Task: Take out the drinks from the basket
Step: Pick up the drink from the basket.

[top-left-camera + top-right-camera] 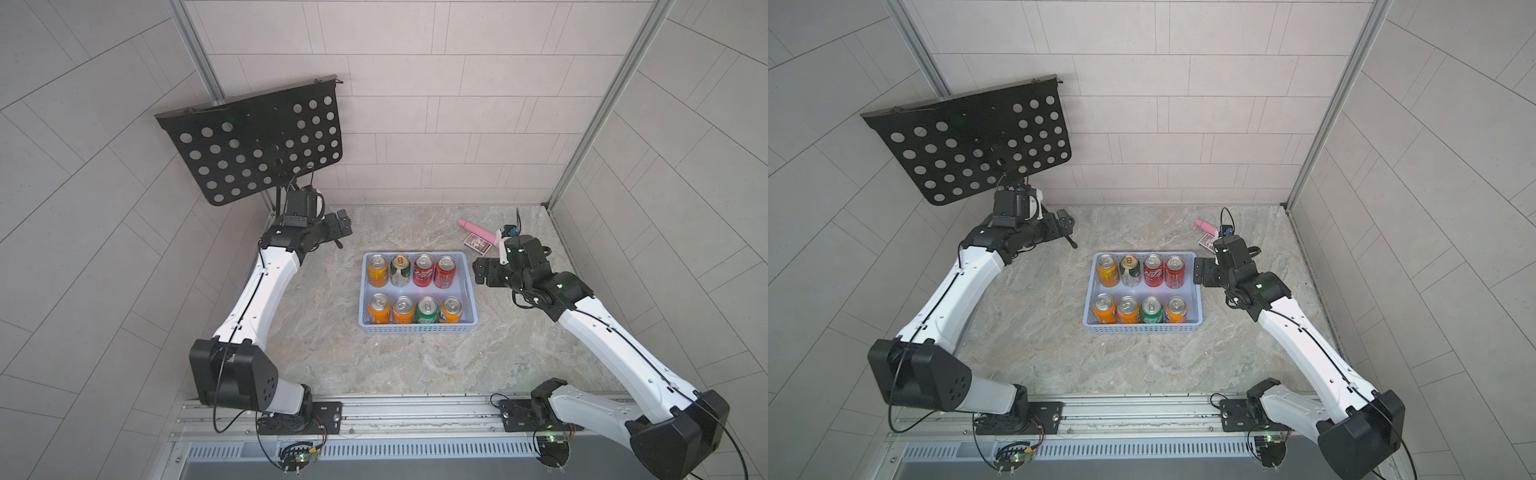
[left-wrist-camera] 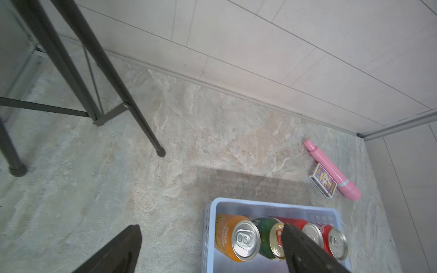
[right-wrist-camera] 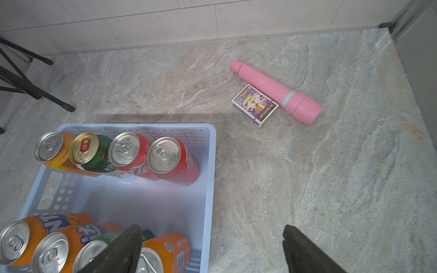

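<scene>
Right gripper (image 1: 480, 272) hovers just right of the basket (image 1: 417, 329), jaws wide apart and empty, and the upright red can (image 1: 445, 272) in the far-right corner stands immediately to its left, far closer than to the left gripper (image 1: 343, 224).

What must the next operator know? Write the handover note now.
Left pincer: open, empty, raised to the far left of the rectangular light blue plastic basket.
Right pincer: open, empty, above the basket's right wall.
Eight small metal soda cans stand upright in the basket in two rows of four. The red metal can at the back right end is nearest the right pincer.
Done: nothing taken out.
Left: all eight cans, out onto the marbled stone table.
</scene>
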Tool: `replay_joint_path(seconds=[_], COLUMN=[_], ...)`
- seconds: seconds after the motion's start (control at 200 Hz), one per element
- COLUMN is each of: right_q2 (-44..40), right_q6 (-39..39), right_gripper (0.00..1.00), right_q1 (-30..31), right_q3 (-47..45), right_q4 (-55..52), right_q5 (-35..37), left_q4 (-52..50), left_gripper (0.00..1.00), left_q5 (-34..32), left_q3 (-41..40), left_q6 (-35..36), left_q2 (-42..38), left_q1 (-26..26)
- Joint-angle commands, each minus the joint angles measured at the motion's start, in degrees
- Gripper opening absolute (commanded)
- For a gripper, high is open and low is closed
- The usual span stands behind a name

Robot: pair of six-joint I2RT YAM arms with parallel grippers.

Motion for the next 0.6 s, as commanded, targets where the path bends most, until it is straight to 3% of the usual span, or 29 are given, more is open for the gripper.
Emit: replay_joint_path(seconds=[0.0, 0.095, 0.22, 0.595], right_q2=[2.23, 4.24, 6.19, 13.08], right_q6=[0.3, -0.78, 0.33, -0.65], right_gripper=[0.96, 0.96, 0.94, 0.87], right_q1=[1.99, 2.66, 3.82, 8.99], right_q3=[2.07, 1.44, 1.12, 4.26], right_q4=[-4.77, -4.85, -4.12, -8.77], right_q5=[-6.16, -11.71, -13.34, -8.26], left_q4=[0.25, -2.34, -1.29, 1.02], left_gripper=[1.0, 1.0, 1.0, 1.0], left_q5=[1.99, -2.84, -3.39, -2.78], left_q3=[-0.29, 0.53, -0.66, -3.43], left_q6=[1.63, 1.54, 0.15, 1.22], left_q2=[0.4, 0.85, -0.42, -0.95], left_q1=[-2.42, -3.56, -3.64, -3.99])
